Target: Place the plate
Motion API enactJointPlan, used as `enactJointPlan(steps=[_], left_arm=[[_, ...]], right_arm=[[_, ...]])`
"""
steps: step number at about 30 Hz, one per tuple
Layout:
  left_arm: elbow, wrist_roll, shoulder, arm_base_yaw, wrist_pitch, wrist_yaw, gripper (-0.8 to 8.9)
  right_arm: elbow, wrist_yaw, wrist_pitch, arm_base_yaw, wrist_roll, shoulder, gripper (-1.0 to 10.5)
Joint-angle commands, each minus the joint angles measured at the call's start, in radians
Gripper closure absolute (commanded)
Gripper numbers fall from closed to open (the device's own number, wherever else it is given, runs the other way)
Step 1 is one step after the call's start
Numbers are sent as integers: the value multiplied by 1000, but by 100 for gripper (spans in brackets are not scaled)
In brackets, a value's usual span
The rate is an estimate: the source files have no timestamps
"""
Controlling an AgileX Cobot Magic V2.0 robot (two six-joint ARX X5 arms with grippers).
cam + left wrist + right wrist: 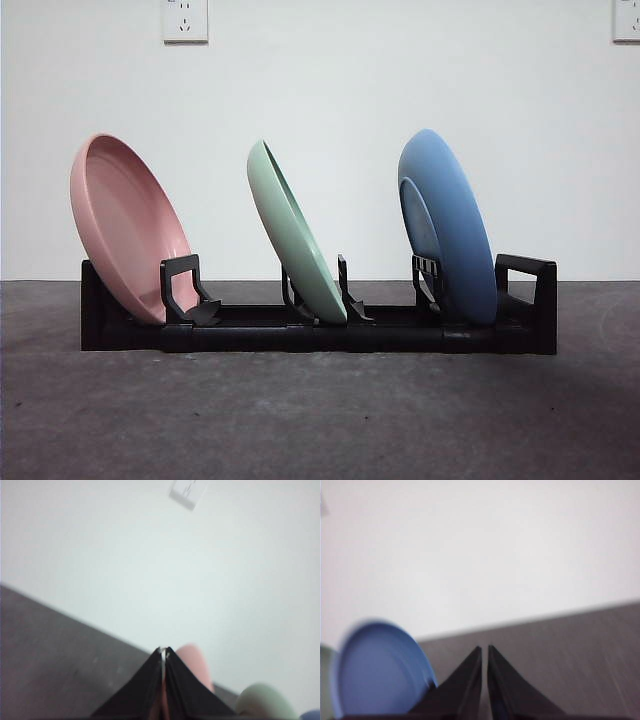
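Observation:
Three plates stand tilted in a black rack (300,335) on the dark table. The pink plate (125,225) is at the left end, the green plate (295,235) in the middle, the blue plate (450,225) at the right end. No arm shows in the front view. My left gripper (164,652) is shut and empty, raised short of the pink plate (195,662); the green plate's rim (265,700) shows beside it. My right gripper (484,650) is shut and empty, raised beside the blue plate (380,670).
A white wall stands behind the rack, with a socket (185,20) at the upper left and another (627,20) at the upper right. The table's far edge runs right behind the rack.

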Motion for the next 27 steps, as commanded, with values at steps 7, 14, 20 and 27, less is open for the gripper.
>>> enactJointPlan(steps=[7,14,20,27], left_arm=[[124,-199,5,0,-89,13,804],[371,-130,111,0,-370,117,803],[592,16,280,-1,-613,208,803],[782,163,486,-6,-904,260,803]], right_arm=[[196,-7,-102,0,105,16,929],[455,-96,-338,0,102,153,932],[658,-192,-492,0,95,336,932],[865,-258,-808,2,9,567,932]])
